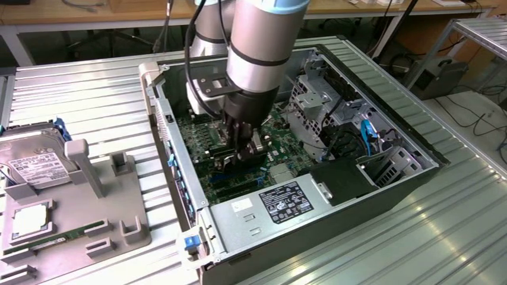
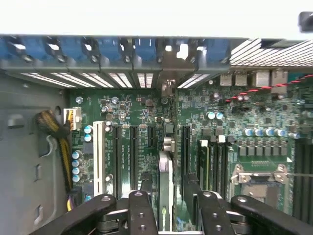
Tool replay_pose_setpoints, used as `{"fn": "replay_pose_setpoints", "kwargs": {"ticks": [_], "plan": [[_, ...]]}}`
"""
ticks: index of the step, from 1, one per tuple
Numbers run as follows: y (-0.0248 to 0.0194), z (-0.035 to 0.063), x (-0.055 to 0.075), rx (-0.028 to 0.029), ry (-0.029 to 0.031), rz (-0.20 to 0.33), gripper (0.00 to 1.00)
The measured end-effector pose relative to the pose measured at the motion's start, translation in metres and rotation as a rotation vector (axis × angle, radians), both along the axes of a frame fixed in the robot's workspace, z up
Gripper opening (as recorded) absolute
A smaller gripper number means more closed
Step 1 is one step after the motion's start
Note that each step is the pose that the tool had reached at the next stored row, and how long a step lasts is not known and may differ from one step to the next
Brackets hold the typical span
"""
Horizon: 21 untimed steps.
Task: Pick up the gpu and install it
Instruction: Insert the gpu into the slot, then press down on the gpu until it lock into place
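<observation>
The gpu (image 2: 165, 181) stands on edge in a motherboard slot, seen end-on as a thin card. Its silver bracket (image 2: 168, 61) meets the rear slot openings of the case. My gripper (image 2: 171, 198) straddles the card, open, with one black finger (image 2: 142, 200) on each side and a gap between pads and board. In the exterior view my gripper (image 1: 240, 153) reaches straight down into the open computer case (image 1: 412, 172), just above the green motherboard (image 1: 273, 133). The arm hides most of the card there.
A grey fixture (image 1: 119, 231) at the exterior view's left carries a hard drive (image 1: 35, 166), a processor (image 1: 32, 218) and a memory stick (image 1: 59, 237). Inside the case are the power supply (image 1: 269, 208), a drive cage (image 1: 317, 95), a white slot (image 2: 99, 152), the processor socket (image 2: 259, 176) and yellow cables (image 2: 58, 134).
</observation>
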<state>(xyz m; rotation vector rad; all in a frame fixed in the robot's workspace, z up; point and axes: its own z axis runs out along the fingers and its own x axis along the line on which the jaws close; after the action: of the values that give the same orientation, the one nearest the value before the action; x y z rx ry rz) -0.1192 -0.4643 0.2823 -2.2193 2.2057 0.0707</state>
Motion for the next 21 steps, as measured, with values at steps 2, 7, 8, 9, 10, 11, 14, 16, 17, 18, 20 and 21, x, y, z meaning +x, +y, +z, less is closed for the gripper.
{"fn": "replay_pose_setpoints", "kwargs": {"ticks": [2,7,8,9,10,11,14,16,17,18,20,21], "plan": [[0.0005,0.0067,0.0000,-0.0001,0.0000,0.000,0.40],[0.0020,0.0073,-0.0001,0.0001,0.0000,0.000,0.20],[0.0021,0.0073,-0.0003,0.0000,0.0000,0.000,0.13],[0.0022,0.0073,-0.0006,0.0000,0.0000,0.000,0.11],[0.0023,0.0073,-0.0009,-0.0001,0.0000,0.000,0.11],[0.0024,0.0073,-0.0009,-0.0001,0.0000,0.000,0.11],[0.0024,0.0073,-0.0010,0.0000,0.0000,0.000,0.11],[0.0024,0.0073,-0.0010,0.0000,0.0000,0.000,0.11],[0.0024,0.0073,-0.0010,-0.0001,0.0000,0.000,0.11],[0.0024,0.0073,-0.0010,0.0000,0.0000,0.000,0.11],[0.0024,0.0073,-0.0010,0.0000,0.0000,0.000,0.11],[0.0024,0.0073,-0.0010,0.0000,0.0000,0.000,0.11]]}}
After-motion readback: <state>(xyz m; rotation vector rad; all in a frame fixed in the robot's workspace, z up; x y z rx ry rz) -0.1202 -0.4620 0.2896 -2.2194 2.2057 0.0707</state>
